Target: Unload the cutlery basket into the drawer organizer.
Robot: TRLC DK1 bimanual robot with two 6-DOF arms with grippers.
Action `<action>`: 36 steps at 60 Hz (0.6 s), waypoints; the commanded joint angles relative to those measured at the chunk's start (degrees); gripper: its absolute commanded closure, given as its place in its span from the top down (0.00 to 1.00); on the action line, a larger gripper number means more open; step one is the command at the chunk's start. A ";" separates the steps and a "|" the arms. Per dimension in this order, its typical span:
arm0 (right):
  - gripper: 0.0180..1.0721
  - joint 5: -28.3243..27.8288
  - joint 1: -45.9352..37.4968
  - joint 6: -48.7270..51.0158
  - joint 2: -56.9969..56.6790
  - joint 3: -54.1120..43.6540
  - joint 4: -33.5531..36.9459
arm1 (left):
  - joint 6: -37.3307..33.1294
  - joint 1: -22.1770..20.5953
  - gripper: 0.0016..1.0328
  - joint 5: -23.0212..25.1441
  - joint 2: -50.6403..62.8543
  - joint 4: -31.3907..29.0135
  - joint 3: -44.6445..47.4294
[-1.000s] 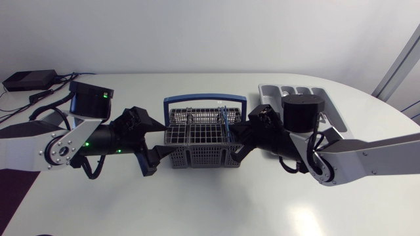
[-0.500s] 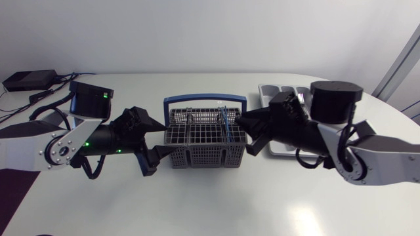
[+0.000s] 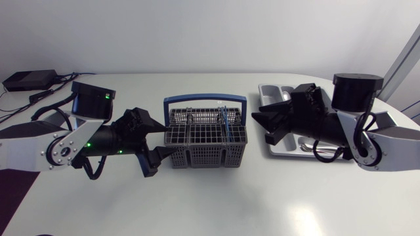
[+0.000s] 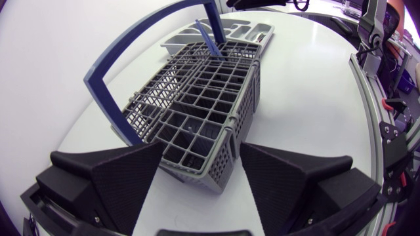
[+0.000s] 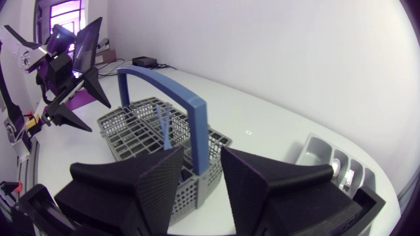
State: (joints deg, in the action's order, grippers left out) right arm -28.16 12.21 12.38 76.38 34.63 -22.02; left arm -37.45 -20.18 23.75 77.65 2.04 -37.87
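Observation:
The grey wire cutlery basket with a blue handle stands mid-table, a blue utensil upright near its right end. My left gripper is open, its fingers flanking the basket's left end; in the left wrist view the basket lies between the fingers without touching them. My right gripper hovers open and empty at the left edge of the grey drawer organizer. The right wrist view looks past that gripper at the basket, and the organizer lies beside it.
A silver piece of cutlery lies in the organizer's near end, partly hidden by my right arm. A black box with cables sits at the far left back of the white table.
My right gripper has pulled away from the basket's right end, moved right to the organizer, and its fingers have parted. The left arm and the basket have not moved.

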 commanded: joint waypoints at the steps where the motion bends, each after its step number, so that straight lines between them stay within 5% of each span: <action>1: 0.43 -1.10 -2.19 -0.78 1.67 1.93 0.93 | 0.71 -0.21 0.85 0.07 -0.30 -0.37 -0.45; 26: 0.43 -4.97 -5.35 -2.80 19.69 15.99 2.07 | -4.21 -3.63 0.85 2.00 -2.85 -8.20 2.71; 30: 0.35 -5.59 -5.18 -3.24 23.73 19.60 2.60 | -4.21 -3.81 0.84 1.92 -2.68 -8.20 3.41; 36: 0.11 -6.47 -4.82 -3.50 29.79 25.57 5.50 | -4.65 -4.95 0.54 1.65 -1.53 -8.20 4.29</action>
State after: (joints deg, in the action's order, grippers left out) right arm -33.52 7.07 10.63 101.16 55.86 -18.31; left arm -40.97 -23.97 25.23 75.09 -5.04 -36.34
